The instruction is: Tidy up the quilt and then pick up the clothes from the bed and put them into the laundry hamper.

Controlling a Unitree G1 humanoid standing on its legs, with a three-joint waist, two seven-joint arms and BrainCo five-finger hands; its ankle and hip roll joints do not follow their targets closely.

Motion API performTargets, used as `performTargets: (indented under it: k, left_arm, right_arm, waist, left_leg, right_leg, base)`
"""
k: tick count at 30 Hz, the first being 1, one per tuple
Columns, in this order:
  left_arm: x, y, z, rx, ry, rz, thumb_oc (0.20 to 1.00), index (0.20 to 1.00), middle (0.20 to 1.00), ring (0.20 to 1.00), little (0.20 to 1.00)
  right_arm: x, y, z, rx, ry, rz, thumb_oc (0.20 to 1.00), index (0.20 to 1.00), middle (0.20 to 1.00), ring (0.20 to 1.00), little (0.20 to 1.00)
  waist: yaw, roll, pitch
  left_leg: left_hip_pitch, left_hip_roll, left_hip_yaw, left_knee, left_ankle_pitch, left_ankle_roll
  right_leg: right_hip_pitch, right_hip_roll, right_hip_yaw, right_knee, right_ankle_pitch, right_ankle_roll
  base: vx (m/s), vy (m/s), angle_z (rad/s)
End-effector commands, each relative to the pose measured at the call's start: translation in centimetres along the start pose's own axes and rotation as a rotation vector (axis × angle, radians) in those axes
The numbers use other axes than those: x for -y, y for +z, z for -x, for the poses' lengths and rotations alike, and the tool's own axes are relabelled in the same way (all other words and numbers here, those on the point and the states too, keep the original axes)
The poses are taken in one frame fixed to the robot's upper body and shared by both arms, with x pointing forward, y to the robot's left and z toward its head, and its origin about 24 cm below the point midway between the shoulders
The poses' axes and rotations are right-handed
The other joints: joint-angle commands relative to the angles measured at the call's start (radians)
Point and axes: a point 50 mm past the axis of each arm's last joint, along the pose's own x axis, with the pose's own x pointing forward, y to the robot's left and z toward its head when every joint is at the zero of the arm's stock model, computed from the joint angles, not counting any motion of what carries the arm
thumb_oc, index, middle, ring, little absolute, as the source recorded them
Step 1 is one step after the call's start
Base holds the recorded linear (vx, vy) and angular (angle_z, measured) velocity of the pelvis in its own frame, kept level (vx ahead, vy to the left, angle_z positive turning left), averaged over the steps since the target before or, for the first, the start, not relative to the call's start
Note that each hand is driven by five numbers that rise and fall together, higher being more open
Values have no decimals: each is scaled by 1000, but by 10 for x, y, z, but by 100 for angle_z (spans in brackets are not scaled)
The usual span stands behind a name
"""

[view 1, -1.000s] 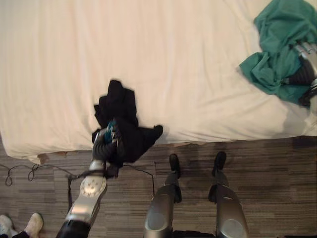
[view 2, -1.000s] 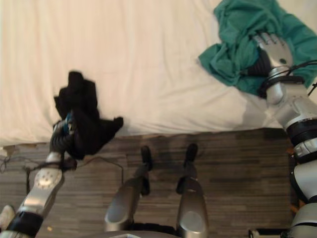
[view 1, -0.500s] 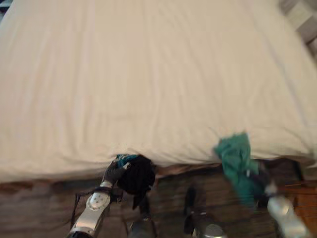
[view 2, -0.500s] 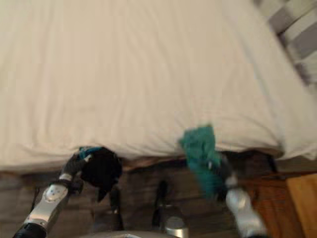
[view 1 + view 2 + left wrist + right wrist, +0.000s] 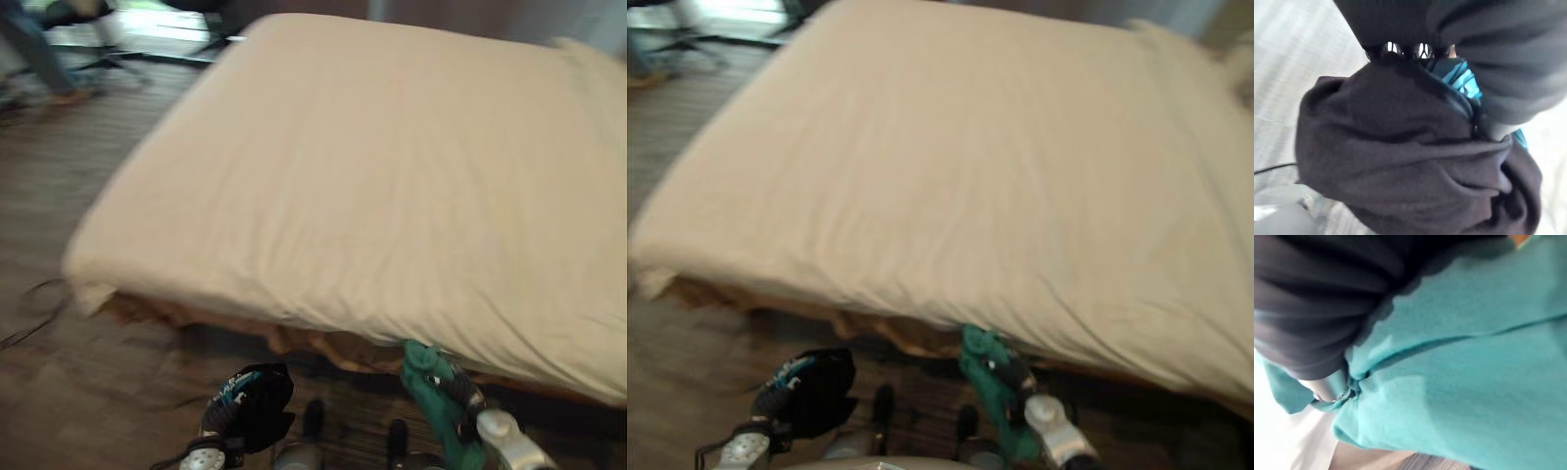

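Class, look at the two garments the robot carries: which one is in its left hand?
The black garment, bunched in the left hand. The other, a green garment, hangs from the right hand, beside the bed.

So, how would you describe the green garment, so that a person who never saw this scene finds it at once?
Start from the large bed under its cream quilt and go down to its near edge. Just below that edge, over the dark floor, the right hand clutches the teal green garment, which hangs down crumpled. The black garment in the left hand differs by colour.
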Motion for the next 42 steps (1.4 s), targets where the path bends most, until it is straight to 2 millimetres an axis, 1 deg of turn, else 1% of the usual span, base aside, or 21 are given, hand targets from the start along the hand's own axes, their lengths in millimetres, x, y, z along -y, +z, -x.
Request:
performTargets:
  k: [1,2,3,4,5,7,9,10,13,15,16,17,20,21,22,23,30,31,38,41,42]
  left_arm:
    - [-5,46,-12,173,34,-3,200,200,200,200,200]
    - [-4,47,-14,171,37,0,200,200,200,200,200]
    - [-10,56,-15,203,72,20,200,200,200,200,200]
    - [-10,56,-15,202,73,20,200,200,200,200,200]
    - [-15,60,-13,224,91,24,200,200,200,200,200]
    - [-19,60,-13,228,105,23,200,200,200,200,200]
    - [-22,52,-12,194,137,27,200,200,200,200,200]
    - [-22,52,-12,194,137,27,200,200,200,200,200]
    - [-22,45,-12,159,155,10,200,200,200,200,200]
    - [-26,48,-11,175,178,16,200,200,200,200,200]
    - [-26,48,-11,175,178,16,200,200,200,200,200]
    - [-21,60,-13,219,171,31,200,200,200,200,200]
    - [-16,64,-14,235,146,25,200,200,200,200,200]
    - [-10,69,-17,249,124,11,200,200,200,200,200]
    - [-10,69,-17,249,124,11,200,200,200,200,200]
    - [-9,73,-20,250,132,-7,200,200,200,200,200]
    - [-1,45,-14,176,96,50,200,200,200,200,200]
    - [64,93,-49,167,-77,-103,200,200,200,200,200]
    - [65,94,-47,189,-78,-49,200,200,200,200,200]
    - [62,87,-45,180,-76,-40,200,200,200,200,200]
    - [60,87,-45,179,-69,-28,200,200,200,200,200]
  right_arm:
    - [22,40,-9,172,-89,54,200,200,200,200,200]
    - [28,40,-9,170,-112,65,200,200,200,200,200]
    - [33,40,-7,169,-148,40,200,200,200,200,200]
    - [33,39,-7,169,-147,40,200,200,200,200,200]
    - [36,33,-3,158,-172,-12,200,200,200,200,200]
    - [41,25,2,143,-200,-53,200,200,200,200,200]
    - [41,-10,19,40,-255,-145,200,200,200,200,200]
    - [41,-10,19,40,-255,-145,200,200,200,200,200]
    - [40,-29,27,-30,-340,-216,200,200,200,200,200]
    - [38,-22,24,-7,-357,-256,200,200,200,200,200]
    - [38,-22,24,-7,-357,-256,200,200,200,200,200]
    - [43,-13,18,20,-378,-264,200,200,200,200,200]
    - [48,-13,19,27,-404,-278,200,200,200,200,200]
    - [54,-14,22,36,-433,-304,200,200,200,200,200]
    - [54,-14,22,36,-433,-304,200,200,200,200,200]
    - [60,-16,22,28,-467,-317,200,200,200,200,200]
    - [54,-16,20,15,-396,-255,200,200,200,200,200]
    - [16,-13,-9,-48,-73,-1,200,200,200,200,200]
    - [19,9,-11,64,-42,106,200,200,200,200,200]
    - [28,21,-11,114,-35,166,200,200,200,200,200]
    - [31,23,-11,121,-39,180,200,200,200,200,200]
  waist:
    - [50,-15,89]
    - [47,-7,92]
    - [43,-7,96]
    - [41,-7,98]
    - [47,-13,93]
    - [48,-20,85]
    - [37,-34,50]
    - [36,-34,50]
    - [64,-33,43]
    - [48,-31,63]
    - [49,-32,63]
    - [36,-18,93]
    - [24,-10,101]
    - [-3,-16,100]
    - [-3,-16,99]
    - [-21,-25,109]
    - [7,-51,46]
    - [41,-119,9]
    - [39,-96,39]
    - [48,-95,70]
    - [59,-94,87]
  left_leg:
    - [-39,3,48,47,-75,-53]
    - [-49,25,130,59,-83,-52]
    - [-26,98,304,112,-122,-51]
    - [-25,99,302,117,-126,-51]
    - [-15,130,351,183,-145,-50]
    - [-10,142,352,215,-169,-52]
    - [45,176,378,202,-190,-59]
    - [46,176,377,201,-189,-59]
    - [59,109,287,91,-192,-26]
    - [91,62,225,20,-183,1]
    - [92,61,227,19,-183,1]
    - [89,47,175,6,-159,7]
    - [86,34,117,1,-153,3]
    - [76,4,60,-1,-152,1]
    - [75,4,59,-1,-152,1]
    - [76,-23,28,15,-156,6]
    - [98,-49,54,8,-172,15]
    - [116,-88,-4,-1,-171,21]
    - [130,-77,-27,28,-185,-3]
    - [59,-102,19,267,-221,-41]
    - [14,-102,38,353,-192,-62]
  right_leg:
    - [-25,-63,-63,5,-154,32]
    - [-23,-80,-121,8,-157,32]
    - [7,-115,-232,18,-156,37]
    - [11,-114,-235,18,-157,38]
    - [31,-143,-319,42,-146,28]
    - [45,-160,-374,54,-147,23]
    - [79,-191,-453,78,-143,29]
    - [80,-191,-455,78,-143,30]
    - [59,-287,-524,249,-106,67]
    - [-19,-315,-434,389,-80,86]
    - [-20,-317,-433,391,-81,86]
    - [-121,-223,-268,395,-110,79]
    - [-144,-159,-200,348,-161,69]
    - [-146,-108,-139,230,-160,53]
    - [-146,-108,-140,229,-159,53]
    - [-121,-87,-58,141,-153,64]
    - [-29,-95,-73,5,-88,64]
    - [17,7,-90,15,-164,30]
    - [31,14,-119,8,-186,9]
    - [57,5,-104,2,-203,-6]
    - [69,1,-104,2,-214,-13]
  base:
    - [-199,33,120]
    - [-215,69,217]
    - [-210,66,240]
    - [-238,89,308]
    - [-176,89,257]
    - [-134,103,217]
    - [-71,259,178]
    - [-22,468,248]
    - [59,392,183]
    - [85,300,158]
    - [-68,308,157]
    - [-88,208,99]
    - [-12,79,101]
    - [46,9,112]
    - [82,14,133]
    - [34,20,125]
    - [108,-3,17]
    - [53,-37,-10]
    - [86,-150,25]
    - [90,-69,-11]
    - [53,-82,3]
